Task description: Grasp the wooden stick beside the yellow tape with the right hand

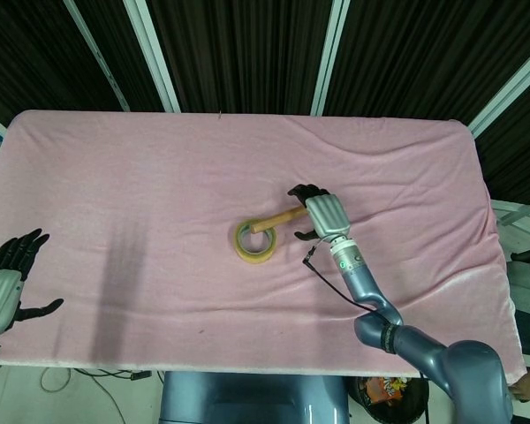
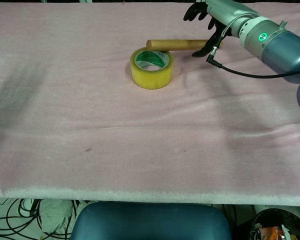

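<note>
The yellow tape roll [image 1: 256, 240] [image 2: 151, 67] lies flat mid-table on the pink cloth. One end of the wooden stick [image 1: 278, 218] [image 2: 175, 45] rests on the roll's far rim, and the stick runs off to the right. My right hand [image 1: 319, 215] [image 2: 217, 17] is over the stick's right end, with fingers spread behind it and thumb in front, not closed on it. My left hand [image 1: 2, 283] hangs open over the near-left part of the table, far from both objects and holding nothing.
The pink cloth [image 1: 159, 177] covers the whole table, with wrinkles toward the right side. A black cable [image 2: 250, 72] trails from my right wrist above the cloth. A blue chair back [image 2: 150, 220] stands below the near edge.
</note>
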Tool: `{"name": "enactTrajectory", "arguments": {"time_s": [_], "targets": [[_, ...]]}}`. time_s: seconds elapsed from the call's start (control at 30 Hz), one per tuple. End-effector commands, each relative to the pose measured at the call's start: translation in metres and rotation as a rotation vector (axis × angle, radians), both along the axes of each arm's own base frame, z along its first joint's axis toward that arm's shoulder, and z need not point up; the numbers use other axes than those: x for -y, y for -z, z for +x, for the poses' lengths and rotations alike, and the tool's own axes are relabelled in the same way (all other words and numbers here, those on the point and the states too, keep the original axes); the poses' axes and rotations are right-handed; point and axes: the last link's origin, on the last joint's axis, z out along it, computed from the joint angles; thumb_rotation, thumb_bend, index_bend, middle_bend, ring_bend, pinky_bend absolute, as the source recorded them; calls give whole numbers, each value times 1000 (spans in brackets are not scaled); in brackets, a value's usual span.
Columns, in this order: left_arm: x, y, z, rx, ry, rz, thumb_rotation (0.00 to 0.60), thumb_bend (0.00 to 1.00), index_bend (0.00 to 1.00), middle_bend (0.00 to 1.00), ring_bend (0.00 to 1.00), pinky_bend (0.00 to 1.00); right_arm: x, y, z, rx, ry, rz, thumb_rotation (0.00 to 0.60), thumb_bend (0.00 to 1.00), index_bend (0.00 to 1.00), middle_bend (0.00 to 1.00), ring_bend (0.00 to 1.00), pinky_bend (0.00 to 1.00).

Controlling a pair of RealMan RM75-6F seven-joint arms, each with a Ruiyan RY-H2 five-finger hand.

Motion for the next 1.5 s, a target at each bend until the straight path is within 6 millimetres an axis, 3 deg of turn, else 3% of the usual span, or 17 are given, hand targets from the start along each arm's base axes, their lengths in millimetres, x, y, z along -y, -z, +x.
{"name": "enactTrajectory", "arguments": {"time_s": [0.03,0.4,0.57,0.73,0.9,1.1,1.17,1.27,1.5], "targets": [[-1,0,0,3,-3,1,600,0,0,0,0,0,3,18,6,0,-1,41,600,200,262,237,212,314],[-3,0,-2,9,-22,0,600,0,0,0,0,0,12,44,22,9,1,85,600,270,388,326,288,397],[-4,0,-2,14,-28,-1,600,0,0,0,0,0,13,51,27,12,-1,92,600,591,602,525,476,558],[-4,-1,-2,20,-26,-2,600,0,0,0,0,0,15,44,30,38,-33,60,600,715,738,652,604,632],[-2,-1,0,30,-20,-2,600,0,0,0,0,0,21,22,39,92,-96,-18,600,773,765,672,622,633],[-1,-2,2,36,-4,1,600,0,0,0,0,0,21,-14,41,158,-171,-125,600,922,770,677,627,633],[0,-2,3,41,3,3,600,0,0,0,0,0,14,-31,36,177,-203,-161,600,985,770,680,632,633],[1,-2,4,43,13,6,600,0,0,0,0,0,-2,-53,26,208,-233,-198,600,1000,770,694,650,666],[5,-2,6,40,38,14,600,0,0,0,0,0,-54,-93,0,212,-210,-197,600,1000,770,788,848,894]]}}
